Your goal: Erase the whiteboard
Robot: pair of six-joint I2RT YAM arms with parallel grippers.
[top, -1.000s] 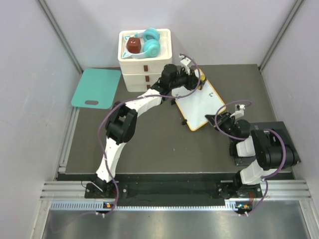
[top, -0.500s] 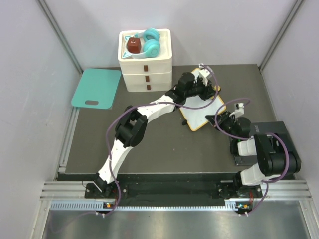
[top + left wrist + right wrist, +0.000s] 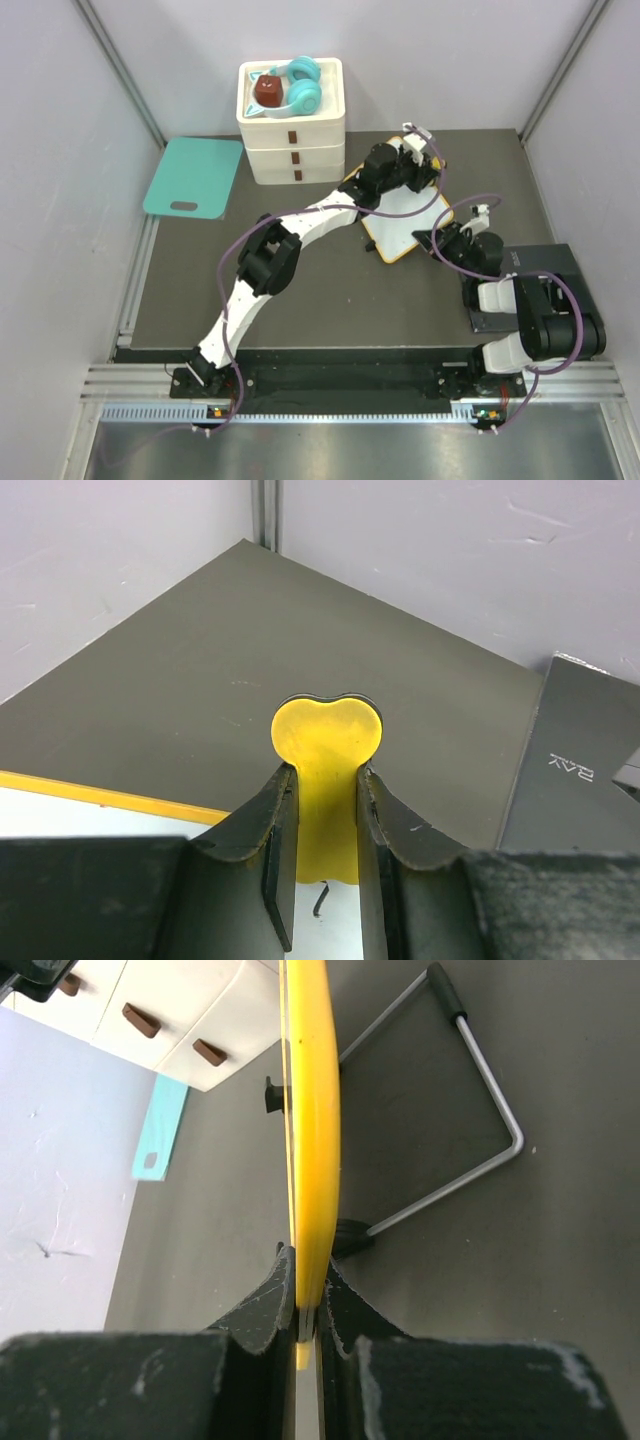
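The whiteboard point(image 3: 405, 215), a small flat white rectangle with a thin orange-yellow rim and rounded corners, lay at about 2 o'clock from the middle of the dark grey tabletop point(image 3: 300, 290), turned askew to its edges. The left pincer point(image 3: 418, 160) reached across to the board's 12 o'clock end. In the left wrist view it point(image 3: 322, 780) was clamped on a flat yellow piece with a heart-shaped tip point(image 3: 327, 730), which stuck out past the fingers over the board's rim. A short black stroke point(image 3: 318, 904) showed on the white surface just under that piece.

The right pincer point(image 3: 432, 240) sat at the board's 5 o'clock edge. Seen from the right wrist, it point(image 3: 305, 1260) was closed tight on the yellow rim point(image 3: 310, 1110), which ran edge-on away from the camera. A bent grey metal wire with a black tip point(image 3: 480, 1070), the board's own stand, was fixed to its back.

A white three-drawer box with brown handles point(image 3: 292, 135) stood at 11 o'clock, near the board's far corner, with teal headphones point(image 3: 303, 88) on top. A teal board with a handle slot point(image 3: 194, 177) lay at 10 o'clock. A dark grey flat pad point(image 3: 545, 262) lay at 4 o'clock under the right arm.
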